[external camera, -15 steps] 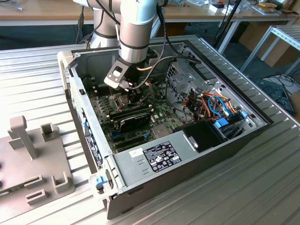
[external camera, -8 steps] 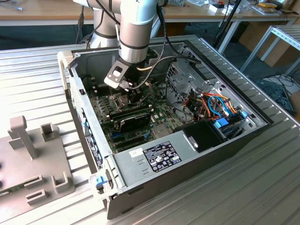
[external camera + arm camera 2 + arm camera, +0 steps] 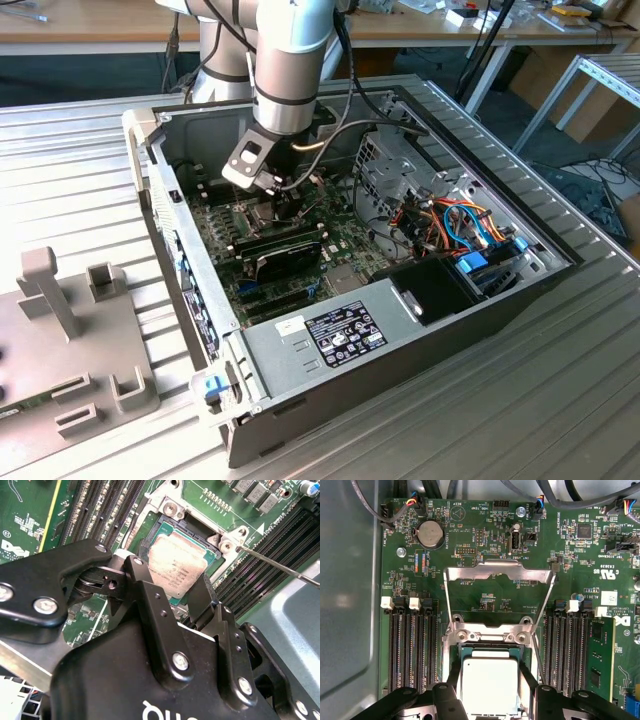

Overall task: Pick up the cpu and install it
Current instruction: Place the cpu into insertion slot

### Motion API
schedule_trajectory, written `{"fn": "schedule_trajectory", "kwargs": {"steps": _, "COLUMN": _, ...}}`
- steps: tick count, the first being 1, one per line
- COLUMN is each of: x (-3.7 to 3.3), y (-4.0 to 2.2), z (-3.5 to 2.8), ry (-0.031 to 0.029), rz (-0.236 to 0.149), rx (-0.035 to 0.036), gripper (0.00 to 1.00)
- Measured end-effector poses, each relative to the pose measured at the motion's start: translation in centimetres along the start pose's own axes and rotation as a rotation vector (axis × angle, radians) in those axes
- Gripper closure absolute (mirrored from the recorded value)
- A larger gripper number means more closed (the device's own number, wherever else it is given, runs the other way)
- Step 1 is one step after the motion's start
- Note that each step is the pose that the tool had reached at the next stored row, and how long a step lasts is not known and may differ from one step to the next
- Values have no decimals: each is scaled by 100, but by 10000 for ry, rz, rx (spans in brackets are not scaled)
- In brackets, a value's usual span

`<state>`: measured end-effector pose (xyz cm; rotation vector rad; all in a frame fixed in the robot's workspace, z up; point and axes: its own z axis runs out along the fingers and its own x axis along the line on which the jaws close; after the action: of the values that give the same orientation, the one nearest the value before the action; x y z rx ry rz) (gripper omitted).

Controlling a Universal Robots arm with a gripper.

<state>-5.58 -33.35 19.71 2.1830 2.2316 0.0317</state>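
gripper (image 3: 490,677) clamped on cpu (image 3: 490,692) over open socket (image 3: 196,533); any skew or tilt going down risks bent socket pins

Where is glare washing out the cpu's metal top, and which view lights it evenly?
Second wrist view: glare bleaches the small silver-grey square cpu, leaving its print faint. First wrist view: the same chip is bright but evenly lit, with no hot spot. Exterior view: the grey robot arm casts shade over the green motherboard.
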Motion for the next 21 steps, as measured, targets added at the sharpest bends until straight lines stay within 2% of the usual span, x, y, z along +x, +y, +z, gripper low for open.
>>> {"fn": "schedule_trajectory", "kwargs": {"steps": 15, "x": 1, "y": -13, "z": 0, "ry": 5, "rz": 2, "rx": 5, "gripper": 45}}
{"fn": "schedule_trajectory", "kwargs": {"steps": 17, "x": 0, "y": -13, "z": 0, "ry": 1, "rz": 5, "rx": 0, "gripper": 45}}
{"fn": "schedule_trajectory", "kwargs": {"steps": 18, "x": 0, "y": -12, "z": 0, "ry": 0, "rz": 1, "rx": 1, "gripper": 38}}
{"fn": "schedule_trajectory", "kwargs": {"steps": 21, "x": 0, "y": -12, "z": -3, "ry": -2, "rz": 0, "rx": 2, "gripper": 38}}
